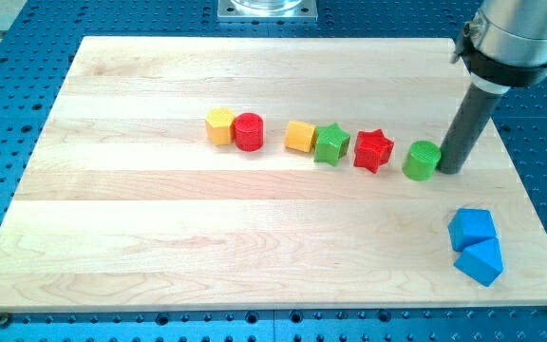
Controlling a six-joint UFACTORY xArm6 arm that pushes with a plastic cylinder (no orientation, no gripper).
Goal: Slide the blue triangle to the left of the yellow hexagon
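Note:
The blue triangle (480,261) lies near the view's bottom right corner of the wooden board (160,247), touching a blue cube (470,228) just above it. The yellow hexagon (220,125) sits left of centre, touching a red cylinder (249,131) on its right. My tip (449,171) stands at the right, right beside a green cylinder (423,160), well above the blue triangle and far to the right of the yellow hexagon.
A row runs across the middle: a yellow cube (300,136), a green star (330,143) and a red star (373,149). The board lies on a blue perforated table (8,85). The arm's metal base (268,9) is at the view's top.

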